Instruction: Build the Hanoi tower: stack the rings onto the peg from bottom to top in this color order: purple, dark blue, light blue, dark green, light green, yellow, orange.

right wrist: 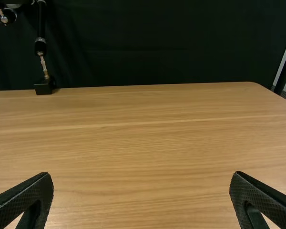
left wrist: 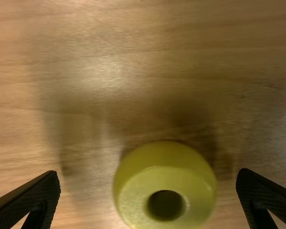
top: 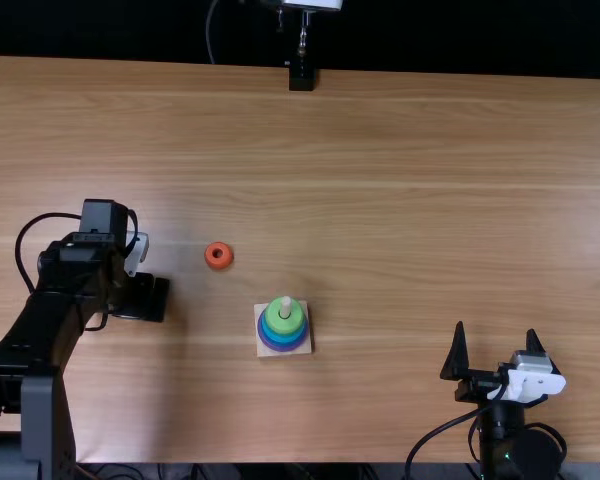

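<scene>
1. Left gripper (top: 152, 298): fingers spread wide apart, nothing held; yellow ring (left wrist: 165, 183) lies flat on the table (top: 430, 190) between the fingertips, apart from both.
2. Right gripper (top: 496, 330): fingers wide apart, nothing between them, near the table's near edge.
3. Peg (top: 286, 304) upright on square wooden base (top: 306, 346); green ring (top: 276, 319) uppermost around it, blue rings (top: 283, 334) beneath, purple ring (top: 283, 347) lowest visible.
4. Orange ring (top: 225, 261) flat on table, between left gripper and base, farther from near edge than the stack.
</scene>
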Robot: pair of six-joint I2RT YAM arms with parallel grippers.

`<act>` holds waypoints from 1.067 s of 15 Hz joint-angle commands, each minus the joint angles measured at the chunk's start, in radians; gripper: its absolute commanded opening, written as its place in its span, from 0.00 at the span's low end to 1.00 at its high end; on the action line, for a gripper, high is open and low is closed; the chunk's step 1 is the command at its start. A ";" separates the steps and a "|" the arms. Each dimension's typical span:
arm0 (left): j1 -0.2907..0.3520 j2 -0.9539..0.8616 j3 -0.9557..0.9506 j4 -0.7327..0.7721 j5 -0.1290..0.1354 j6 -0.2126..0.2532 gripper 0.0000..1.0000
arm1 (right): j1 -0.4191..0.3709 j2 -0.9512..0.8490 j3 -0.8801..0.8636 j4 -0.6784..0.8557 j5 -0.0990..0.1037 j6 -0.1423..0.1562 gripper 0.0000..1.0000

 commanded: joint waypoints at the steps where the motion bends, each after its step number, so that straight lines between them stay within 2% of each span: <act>1: 0.014 0.012 -0.018 0.000 0.077 -0.005 0.76 | -0.010 -0.012 -0.011 -0.024 0.000 0.001 1.00; 2: 0.014 0.012 -0.018 0.000 0.078 -0.005 0.62 | -0.010 -0.012 -0.011 -0.024 0.000 0.001 1.00; 3: 0.014 0.012 -0.018 0.000 0.078 -0.007 0.56 | -0.010 -0.012 -0.011 -0.024 0.000 0.001 1.00; 5: 0.014 0.014 -0.018 -0.004 0.077 -0.007 0.54 | -0.010 -0.012 -0.011 -0.024 0.000 0.001 1.00; 6: 0.014 0.015 -0.020 -0.004 0.077 -0.009 0.50 | -0.010 -0.012 -0.011 -0.024 0.000 0.003 1.00; 9: 0.014 0.015 -0.025 0.002 0.067 -0.009 0.14 | -0.010 -0.012 -0.011 -0.024 0.000 0.003 1.00; 10: 0.014 0.015 -0.023 0.004 0.067 -0.007 0.05 | -0.010 -0.012 -0.011 -0.024 0.000 0.001 1.00; 11: 0.014 0.014 -0.023 0.004 0.067 -0.007 0.00 | -0.010 -0.012 -0.011 -0.024 0.000 0.001 1.00; 13: 0.009 0.003 0.000 0.000 0.075 -0.005 0.00 | -0.010 -0.012 -0.011 -0.024 0.000 0.001 1.00; 16: -0.002 -0.017 0.144 -0.051 0.078 -0.009 0.00 | -0.010 -0.012 -0.011 -0.024 0.000 0.001 1.00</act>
